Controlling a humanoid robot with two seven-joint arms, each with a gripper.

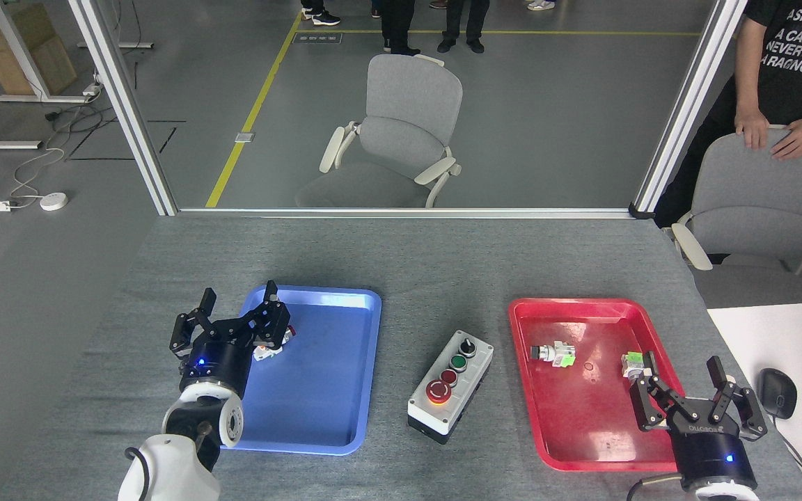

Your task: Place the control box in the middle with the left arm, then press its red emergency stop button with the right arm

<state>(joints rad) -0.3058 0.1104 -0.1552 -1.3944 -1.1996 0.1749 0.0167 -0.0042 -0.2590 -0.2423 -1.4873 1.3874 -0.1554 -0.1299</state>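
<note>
Fingers spread on both grippers: your left gripper (pixel 237 306) hangs at the blue tray's (pixel 345 417) far-left corner, your right gripper (pixel 685 379) over the glossy red tray's (pixel 582 417) right rim. Between the trays, the long pale-grey control box (pixel 451 386) rests on the felt-like table (pixel 443 257), its round red emergency stop button (pixel 438 391) untouched.

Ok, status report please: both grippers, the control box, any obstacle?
Left gripper open at blue tray. Right gripper open, empty, over red tray edge. Control box in the middle, nothing blocking it.
</note>
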